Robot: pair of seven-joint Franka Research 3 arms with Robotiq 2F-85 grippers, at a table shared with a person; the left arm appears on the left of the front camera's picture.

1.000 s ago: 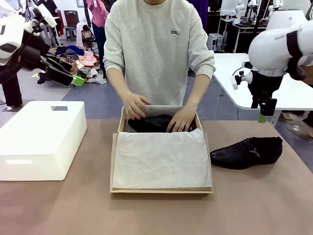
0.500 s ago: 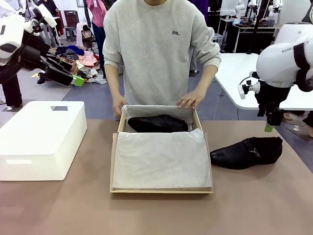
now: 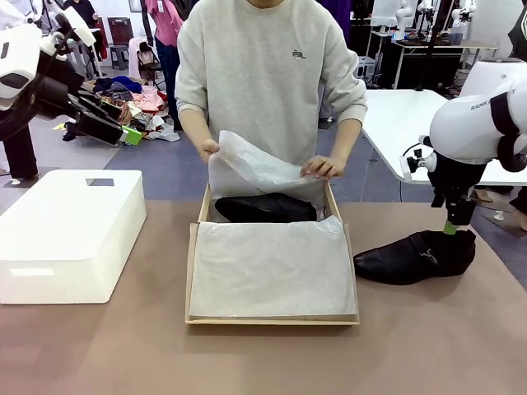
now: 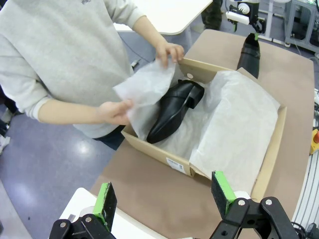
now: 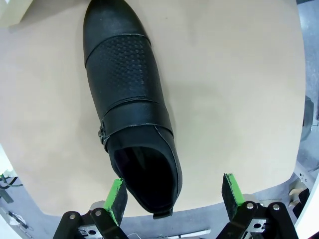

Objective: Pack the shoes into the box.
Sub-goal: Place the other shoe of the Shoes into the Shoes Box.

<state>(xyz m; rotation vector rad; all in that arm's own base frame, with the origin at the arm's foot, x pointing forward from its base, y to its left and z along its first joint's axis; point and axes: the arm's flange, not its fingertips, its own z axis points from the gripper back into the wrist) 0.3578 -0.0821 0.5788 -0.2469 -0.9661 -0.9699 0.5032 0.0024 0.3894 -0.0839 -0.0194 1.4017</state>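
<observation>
Person's hands (image 3: 323, 168) and raised white tissue paper (image 3: 251, 169) block the far end of the brown cardboard box (image 3: 191, 271); near half covered by tissue paper.

Around the work place: one bin, two tables, a heap of clothes.
A brown table (image 3: 272, 362) takes the lower half of the front view. On it, at nine o'clock, stands a white plastic bin (image 3: 70, 222) with a flat top and a small dark patch (image 3: 100, 182) near the far edge of this top. At twelve o'clock a person in a light grey sweatshirt (image 3: 263, 74) stands at the far side of the table. Behind, at two o'clock, there is a white table (image 3: 395, 123). At ten o'clock a heap of coloured clothes (image 3: 136, 103) lies on the grey-blue floor (image 3: 165, 169).
</observation>
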